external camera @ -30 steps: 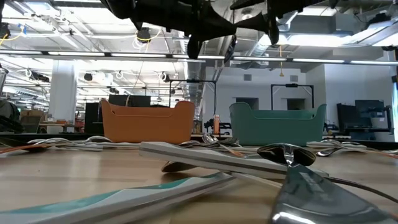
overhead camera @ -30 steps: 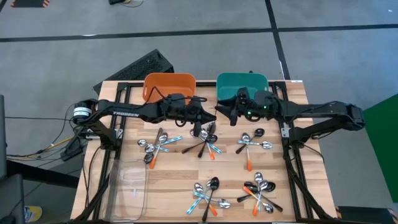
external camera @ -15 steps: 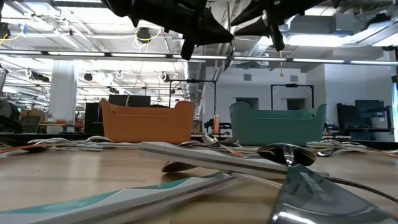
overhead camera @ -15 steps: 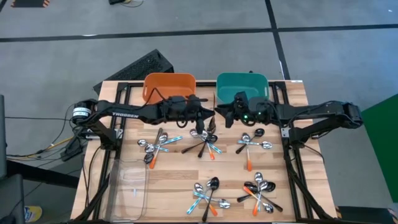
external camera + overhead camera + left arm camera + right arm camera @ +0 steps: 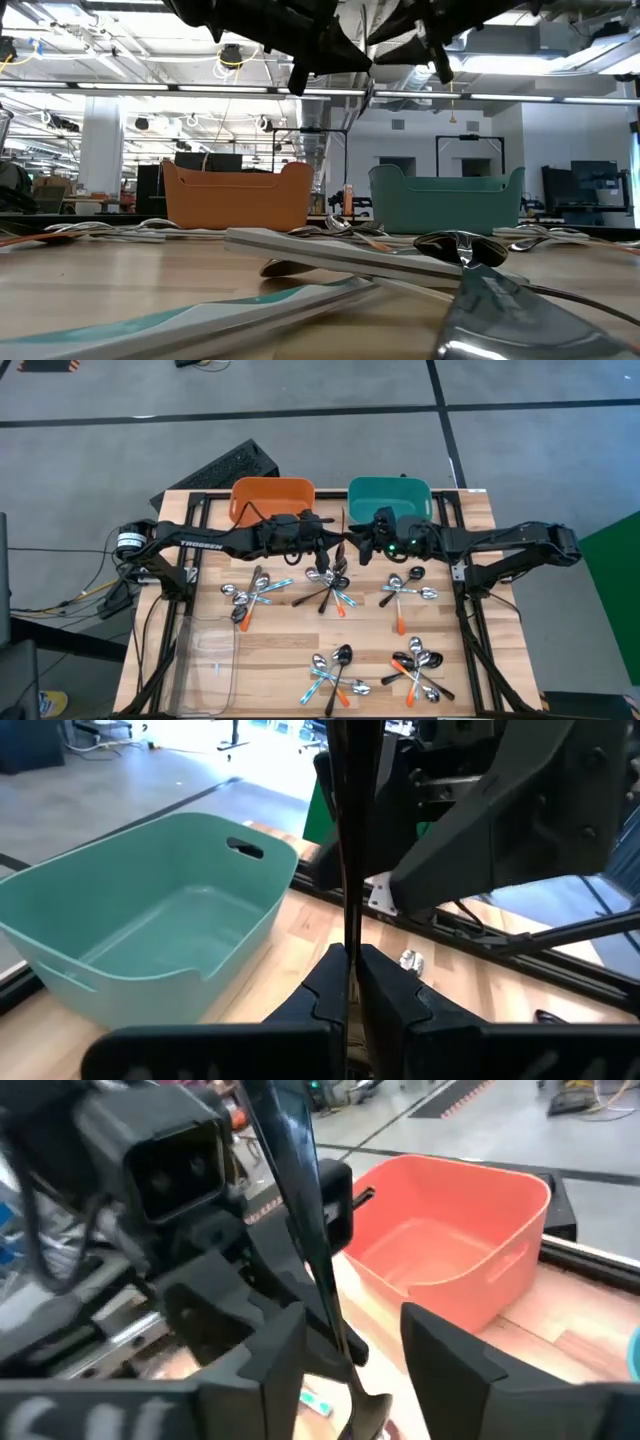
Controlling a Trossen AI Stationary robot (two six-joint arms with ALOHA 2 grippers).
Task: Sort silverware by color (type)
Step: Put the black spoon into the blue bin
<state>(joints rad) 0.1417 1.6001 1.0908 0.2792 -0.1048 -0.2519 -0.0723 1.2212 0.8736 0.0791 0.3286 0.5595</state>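
Right wrist view: right gripper [image 5: 350, 1355] about half open, one finger to each side of the dark spoon [image 5: 300, 1200], touching neither side as far as can be told. Just past those fingers, left gripper [image 5: 345, 982] clamped tight on the same spoon low on its stem, holding it upright in the air between the two arms. Judged to be a hand-over from one arm to the other. To do it well: centre the stem in the gap, close squarely on the flat of the handle a little apart from the left grip, and loosen the left only once the right pinch is firm; otherwise a thin, slick handle apt to swivel or drop. Beyond the right gripper, past the left one, orange bin [image 5: 500, 1275]; on the opposite side, beyond the left gripper, teal bin [image 5: 60, 982]. Below both grippers and further out on the table [image 5: 280, 650], spoon heaps [image 5: 330, 592] of mixed orange, light-blue and dark handles, unsorted. Readable only on the left arm [image 5: 200, 543]: white lettering "TROSSEN".
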